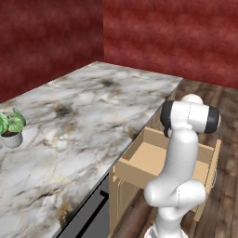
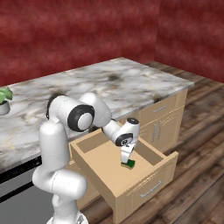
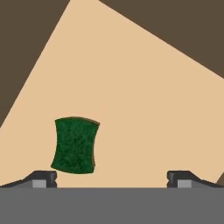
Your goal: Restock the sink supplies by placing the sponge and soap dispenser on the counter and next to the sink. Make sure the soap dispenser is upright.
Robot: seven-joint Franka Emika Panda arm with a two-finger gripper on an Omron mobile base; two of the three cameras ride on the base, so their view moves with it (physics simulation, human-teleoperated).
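The sponge is a small flat green block lying on the floor of an open wooden drawer. In the right base view the sponge lies near the drawer's middle. My gripper hangs straight down just above it. In the hand view my gripper is open, with the sponge close to the left fingertip and nothing held. The marble counter runs above the drawer. The soap dispenser and the sink are out of view.
A potted green plant stands at the counter's left end. The pulled-out drawer juts over the wooden floor beside the arm. A dark appliance front sits under the counter left of the drawer.
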